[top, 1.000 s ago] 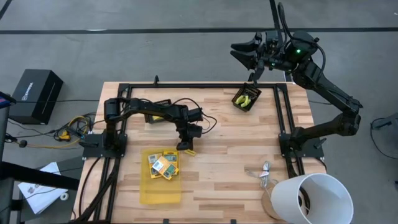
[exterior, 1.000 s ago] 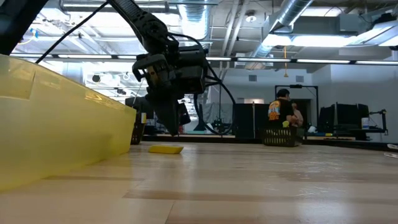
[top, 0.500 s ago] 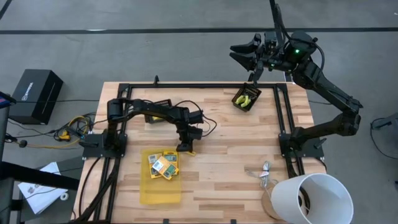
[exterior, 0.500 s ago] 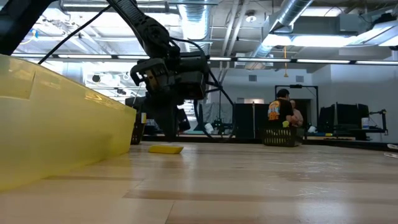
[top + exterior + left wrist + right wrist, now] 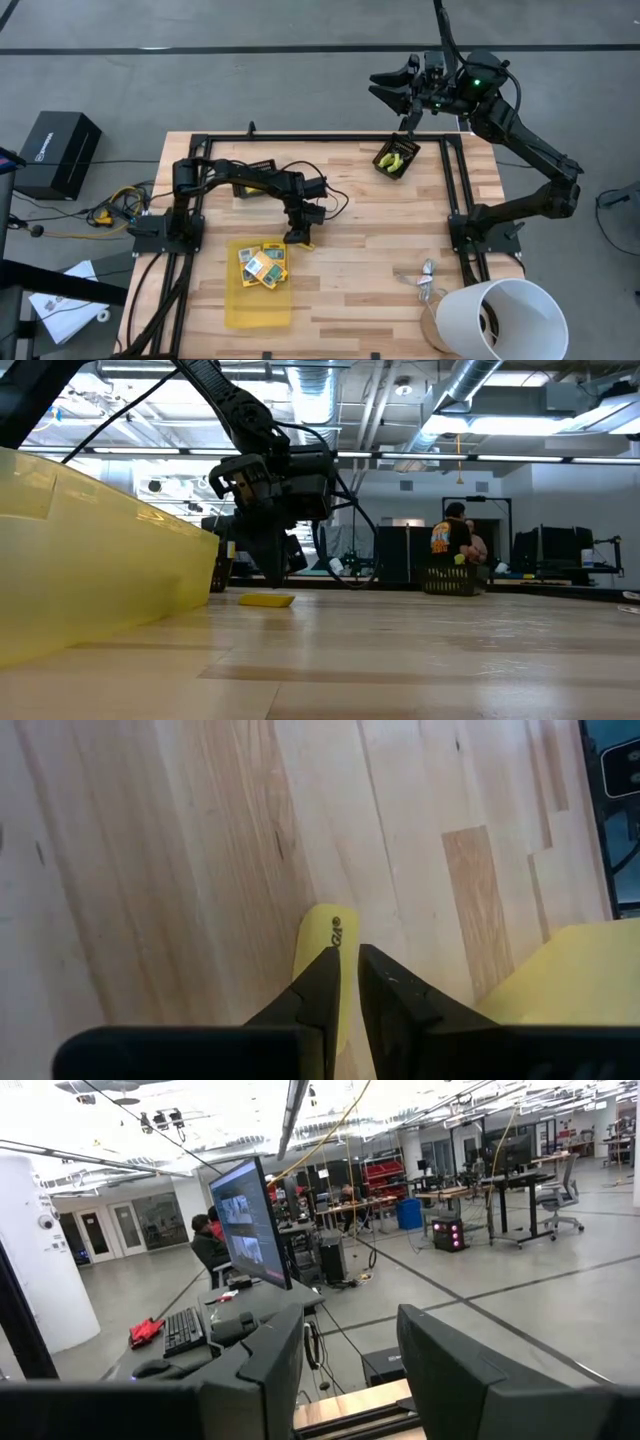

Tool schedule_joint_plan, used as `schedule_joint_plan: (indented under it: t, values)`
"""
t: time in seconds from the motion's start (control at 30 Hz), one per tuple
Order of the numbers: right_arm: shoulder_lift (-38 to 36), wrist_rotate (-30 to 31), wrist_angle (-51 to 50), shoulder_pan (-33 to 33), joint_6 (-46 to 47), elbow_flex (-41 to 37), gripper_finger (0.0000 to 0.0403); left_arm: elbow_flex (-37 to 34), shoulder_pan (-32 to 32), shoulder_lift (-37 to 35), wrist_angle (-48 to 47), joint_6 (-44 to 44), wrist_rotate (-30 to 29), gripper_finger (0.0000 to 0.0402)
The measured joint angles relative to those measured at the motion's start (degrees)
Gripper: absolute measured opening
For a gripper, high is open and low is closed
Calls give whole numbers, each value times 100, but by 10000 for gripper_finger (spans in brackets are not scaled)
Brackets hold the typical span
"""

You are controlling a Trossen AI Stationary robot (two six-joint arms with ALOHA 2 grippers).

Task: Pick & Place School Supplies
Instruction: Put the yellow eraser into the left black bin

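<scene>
Overhead looking down, tabletop level, both showing yellow stick (image 5: 303, 244), wrist close-ups
</scene>
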Motion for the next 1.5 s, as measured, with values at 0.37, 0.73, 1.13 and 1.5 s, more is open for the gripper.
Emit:
schedule_joint_plan:
  t: [0.37, 0.73, 1.13, 1.5]
  values:
    - [0, 0, 0, 0, 0, 0, 154, 2, -15, 232, -39, -100, 310, 35]
    - [0, 0, 4, 0, -6, 0, 154, 2, -27, 325, 7, -48, 406, 35]
    - [0, 2, 11, -2, -44, 0, 154, -9, 448, 332, 82, -55, 359, 35]
    - [0, 2, -8, -4, -59, 0, 154, -17, 562, 361, 94, -1, 215, 35]
